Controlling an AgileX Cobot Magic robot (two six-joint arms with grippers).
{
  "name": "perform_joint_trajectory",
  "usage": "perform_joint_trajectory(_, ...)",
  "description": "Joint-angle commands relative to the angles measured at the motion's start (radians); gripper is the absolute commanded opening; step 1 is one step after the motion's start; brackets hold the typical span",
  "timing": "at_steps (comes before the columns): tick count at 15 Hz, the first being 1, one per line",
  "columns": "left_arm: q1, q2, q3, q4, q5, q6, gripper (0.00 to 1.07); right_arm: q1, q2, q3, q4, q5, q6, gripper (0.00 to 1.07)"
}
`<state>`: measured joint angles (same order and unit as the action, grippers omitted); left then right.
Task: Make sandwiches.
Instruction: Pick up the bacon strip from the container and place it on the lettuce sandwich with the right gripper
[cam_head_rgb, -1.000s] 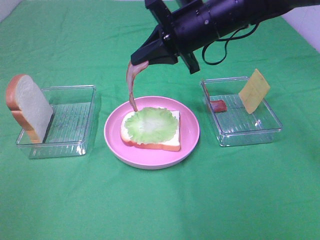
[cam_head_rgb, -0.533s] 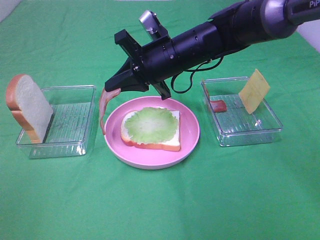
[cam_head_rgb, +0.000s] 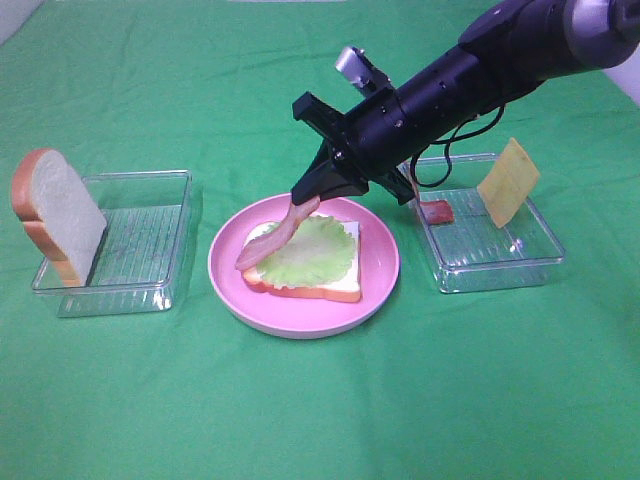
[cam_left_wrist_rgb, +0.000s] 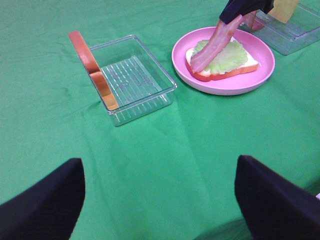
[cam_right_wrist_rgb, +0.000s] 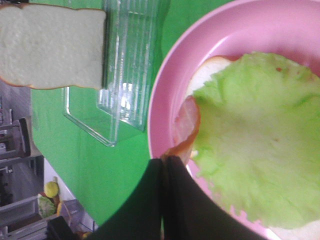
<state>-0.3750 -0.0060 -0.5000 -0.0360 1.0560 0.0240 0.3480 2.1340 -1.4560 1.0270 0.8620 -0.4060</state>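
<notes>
- A green cloth (cam_head_rgb: 320, 410) covers the whole table.
- Far left, a spare bread slice (cam_head_rgb: 55, 215) stands on edge, leaning against the outer end of the left tray (cam_head_rgb: 135, 245), a clear ribbed box.
- The left gripper (cam_left_wrist_rgb: 159, 172) shows only in its own wrist view. Its two black fingers are spread wide over bare cloth, well apart from the tray and the plate, with nothing between them.
- In the middle sits the pink plate (cam_head_rgb: 385, 268), just beside the left tray.
- The sandwich (cam_head_rgb: 300, 290) lies flat on that plate. So far it is one white, brown-crusted slice topped with a frilly green lettuce leaf (cam_head_rgb: 320, 250).
- A bacon strip (cam_head_rgb: 272, 238) slants down across the left side of the lettuce. Its lower end rests on the sandwich's left edge and its upper end is lifted.
- The right gripper (cam_head_rgb: 308, 197) reaches in from the upper right, its tips pressed together and pinching the upper end of the bacon strip just above the plate's far rim.
- On the right stands the right tray (cam_head_rgb: 500, 255), also clear. A second bacon piece (cam_head_rgb: 436, 211) lies at its left side.
- A yellow cheese square (cam_head_rgb: 508, 181) leans tilted against the tray's far right side.
</notes>
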Motion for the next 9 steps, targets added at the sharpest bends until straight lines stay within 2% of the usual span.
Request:
perform_joint_trajectory(1, -0.006, -0.02, 0.002, -0.004, -0.012, 0.002, 0.78, 0.0, 0.0, -0.004, -0.088, -0.001, 0.035, 0.0)
perform_joint_trajectory(3, -0.006, -0.02, 0.002, -0.004, -0.012, 0.002, 0.78, 0.0, 0.0, -0.004, -0.133, -0.023, 0.057, 0.08)
perform_joint_trajectory(4, -0.006, -0.02, 0.002, -0.004, -0.012, 0.002, 0.78, 0.0, 0.0, -0.004, -0.133, -0.026, 0.056, 0.17)
perform_joint_trajectory(7, -0.006, -0.02, 0.002, -0.004, -0.012, 0.002, 0.78, 0.0, -0.003, -0.004, -0.135, -0.021, 0.044, 0.61)
perform_joint_trajectory(8, -0.006, -0.02, 0.002, -0.004, -0.012, 0.002, 0.78, 0.0, -0.009, -0.004, -0.148, -0.021, 0.036, 0.72)
perform_joint_trajectory(9, -0.006, -0.02, 0.002, -0.004, -0.012, 0.002, 0.78, 0.0, -0.023, -0.004, -0.168, -0.022, 0.021, 0.75)
